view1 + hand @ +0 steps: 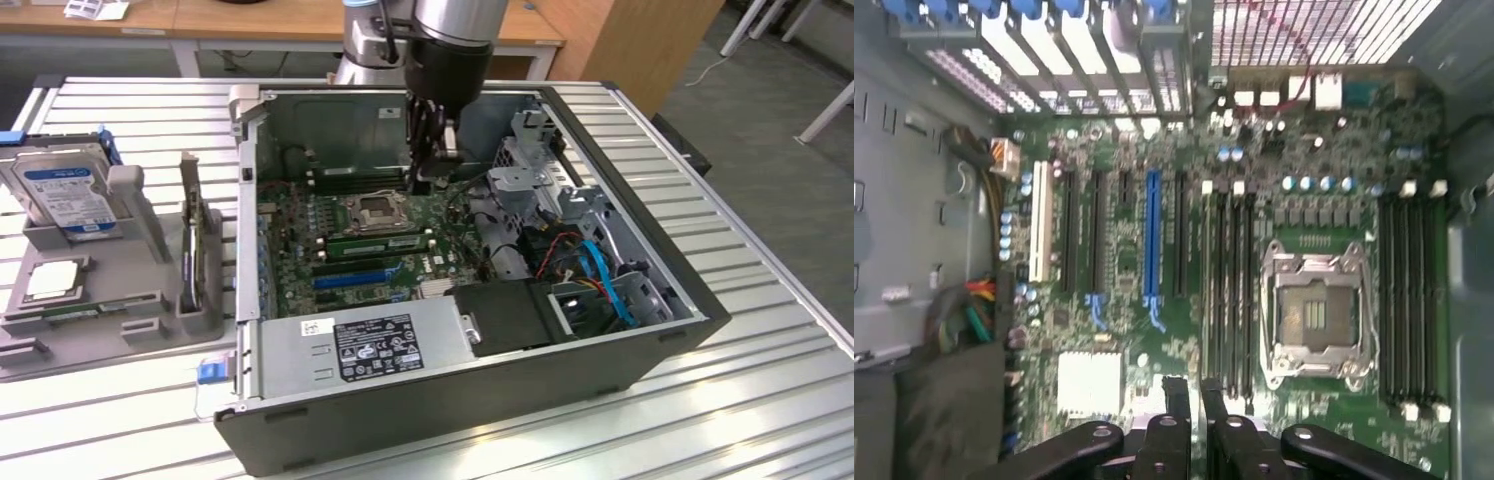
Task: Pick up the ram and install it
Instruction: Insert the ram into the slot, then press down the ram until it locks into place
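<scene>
Hand [427,185] about level with case [441,400] top, over board, near socket [374,208]. Hand apart, holding nothing. Green ram [380,243] looks set in slot beside socket. Ram likely light, thin, stiff, breaks easy; hold edges, not chips.

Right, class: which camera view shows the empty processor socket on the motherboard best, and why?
The wrist view. It looks straight down on the processor socket, so its metal frame and open middle show whole. The exterior view shows the same socket from farther off and at a slant, with less detail.
</scene>
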